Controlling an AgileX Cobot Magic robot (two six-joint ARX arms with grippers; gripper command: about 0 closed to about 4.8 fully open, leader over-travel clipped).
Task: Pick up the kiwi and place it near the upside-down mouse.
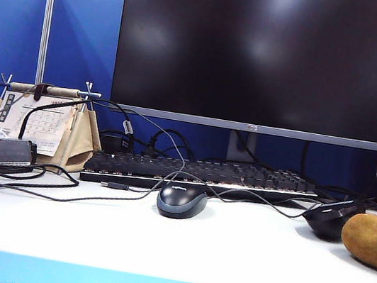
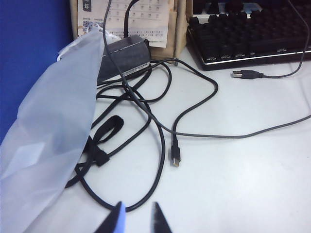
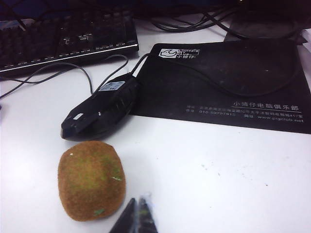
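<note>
You have bare white table (image 1: pixel 242 254) across the front of the exterior view, from the lower left to the kiwi (image 1: pixel 374 240) at the right edge. A blue-grey mouse (image 1: pixel 181 201) sits mid-frame, the keyboard (image 1: pixel 197 175) walls off the back, and tangled cables (image 1: pixel 31 181) clutter the left. The upside-down mouse (image 1: pixel 330 220) crowds the kiwi; both grippers, the left gripper (image 2: pixel 137 221) and right gripper (image 3: pixel 137 216), hang clear of them.

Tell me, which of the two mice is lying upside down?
The glossy black mouse beside the kiwi, belly label showing. The dark blue-grey mouse before the keyboard sits dome up.
</note>
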